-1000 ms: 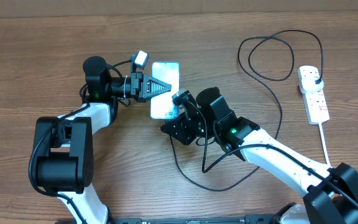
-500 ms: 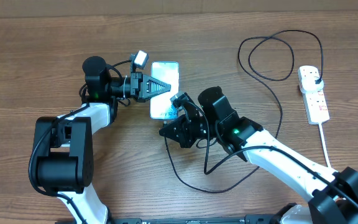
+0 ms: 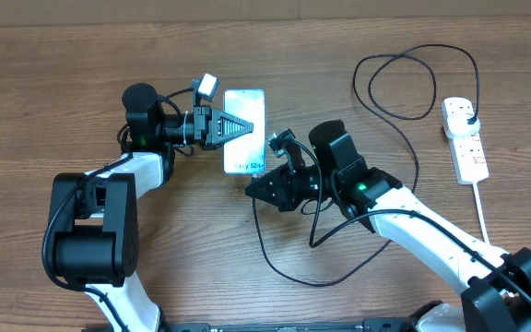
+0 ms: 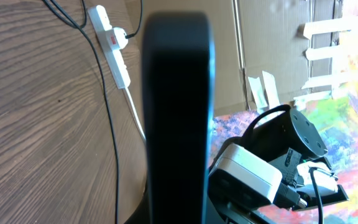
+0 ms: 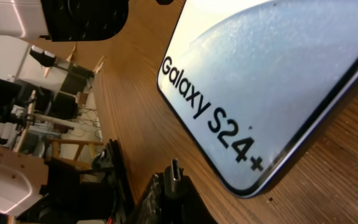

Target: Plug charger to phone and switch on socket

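The phone [image 3: 244, 120] lies with its light-blue screen up; the right wrist view shows the text "Galaxy S24+" on the phone [image 5: 278, 74]. My left gripper [image 3: 236, 129] is shut on its long left edge; in the left wrist view the phone is a dark slab seen edge-on [image 4: 176, 112]. My right gripper [image 3: 254, 190] is shut on the charger's metal-tipped connector [image 5: 173, 169], a short way off the phone's lower end, not touching. The charger cable [image 3: 411, 157] loops to its white plug [image 3: 468, 114] in the white socket [image 3: 468, 152].
The slack cable forms a low loop [image 3: 289, 269] in front of the right arm and a coil [image 3: 381, 97] at the back right. The socket's thick white cord [image 3: 483, 217] runs toward the front right. The left wrist view shows the socket [image 4: 109, 46] and a cardboard wall [image 4: 266, 43].
My right gripper with the connector has pulled back to the right, off the phone's lower end, which it overlapped before. The phone has shifted slightly. The left arm has stayed put.
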Available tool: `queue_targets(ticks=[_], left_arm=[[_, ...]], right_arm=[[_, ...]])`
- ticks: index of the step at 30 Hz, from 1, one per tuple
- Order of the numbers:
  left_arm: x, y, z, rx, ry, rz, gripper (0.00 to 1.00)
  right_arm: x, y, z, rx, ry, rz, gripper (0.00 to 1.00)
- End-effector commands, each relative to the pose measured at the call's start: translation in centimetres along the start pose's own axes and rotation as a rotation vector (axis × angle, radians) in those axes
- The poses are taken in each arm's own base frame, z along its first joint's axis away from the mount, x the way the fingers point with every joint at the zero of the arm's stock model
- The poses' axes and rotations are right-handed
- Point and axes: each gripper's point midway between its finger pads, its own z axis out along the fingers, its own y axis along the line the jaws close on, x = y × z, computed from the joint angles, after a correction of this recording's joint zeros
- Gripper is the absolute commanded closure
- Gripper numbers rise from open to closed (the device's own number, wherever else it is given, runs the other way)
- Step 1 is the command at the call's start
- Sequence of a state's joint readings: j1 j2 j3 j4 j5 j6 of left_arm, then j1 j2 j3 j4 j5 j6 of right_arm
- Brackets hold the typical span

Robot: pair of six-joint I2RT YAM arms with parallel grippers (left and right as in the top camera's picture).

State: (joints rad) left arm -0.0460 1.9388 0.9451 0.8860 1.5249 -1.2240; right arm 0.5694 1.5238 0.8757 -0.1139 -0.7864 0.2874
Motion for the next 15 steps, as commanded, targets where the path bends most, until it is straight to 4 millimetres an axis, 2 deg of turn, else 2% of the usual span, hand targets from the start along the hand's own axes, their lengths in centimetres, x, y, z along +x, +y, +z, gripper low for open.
queue_targets(ticks=[1,8,15], left_arm=[[-0.7,0.1,-0.1,-0.011,-0.034,-0.007,0.96],[-1.1,0.2,-0.1,-0.017,-0.057,-0.082,0.96],[-1.1,0.1,-0.1,-0.014,-0.051,-0.073,0.96]], right_arm=[[-0.4,1.6,-0.4,-0.072,0.002,-0.019,0.96],[-0.1,1.6,0.4,-0.152,0.026,0.004,0.96],[0.0,1.5,0.6,-0.161,0.032,0.009,0.96]])
